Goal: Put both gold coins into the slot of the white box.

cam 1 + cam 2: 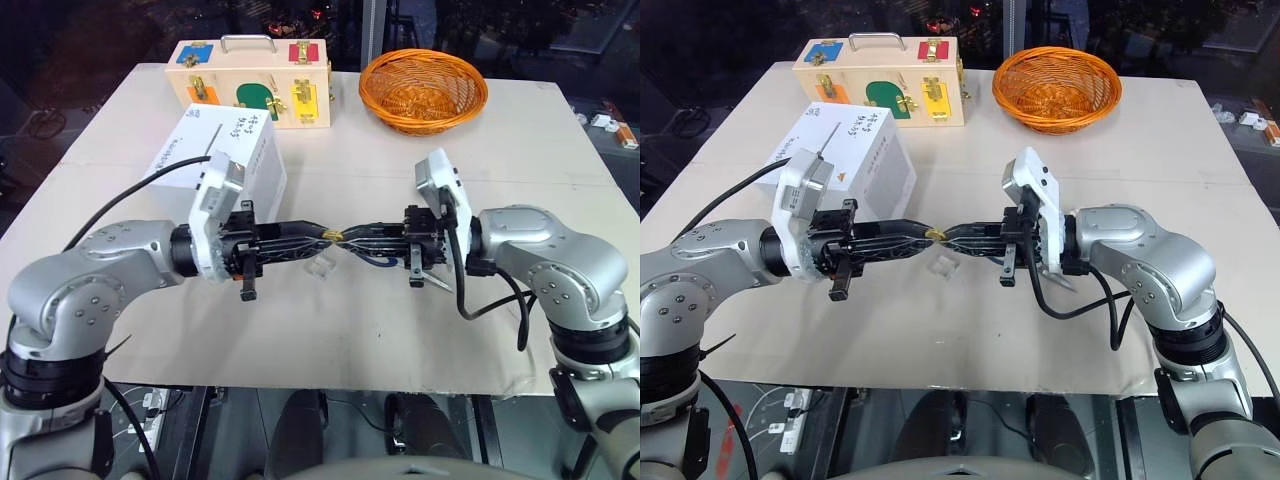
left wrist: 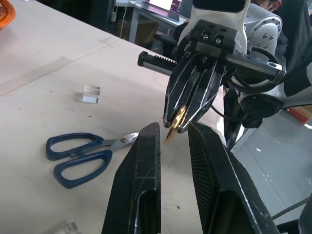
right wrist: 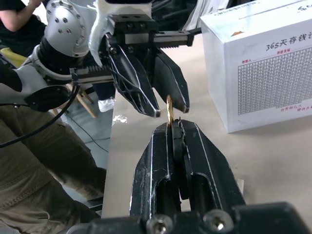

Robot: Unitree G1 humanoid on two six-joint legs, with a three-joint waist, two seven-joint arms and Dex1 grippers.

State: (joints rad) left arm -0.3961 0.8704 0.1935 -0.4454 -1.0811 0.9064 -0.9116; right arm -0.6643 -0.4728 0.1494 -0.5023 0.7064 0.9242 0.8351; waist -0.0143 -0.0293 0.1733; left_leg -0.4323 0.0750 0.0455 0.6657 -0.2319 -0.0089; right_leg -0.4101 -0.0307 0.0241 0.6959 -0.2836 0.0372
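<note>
A gold coin point(image 2: 178, 122) hangs edge-on in mid air above the table, with my right gripper point(image 3: 170, 126) shut on it. My left gripper point(image 2: 173, 127) meets it tip to tip from the other side. Its two fingers straddle the coin's free edge with small gaps, so it stands open. Both arms are level over the middle of the table, and the coin point(image 1: 335, 236) sits where the fingertips meet. The white box point(image 1: 225, 150) stands just behind my left gripper, with the thin dark slot point(image 1: 828, 140) on its top face.
A wooden case with coloured latches point(image 1: 250, 85) and an orange wicker basket point(image 1: 423, 90) stand at the table's far side. Blue-handled scissors point(image 2: 83, 153) and a small clear block point(image 2: 91, 94) lie on the table under the grippers. A person point(image 3: 29, 161) sits beside the table.
</note>
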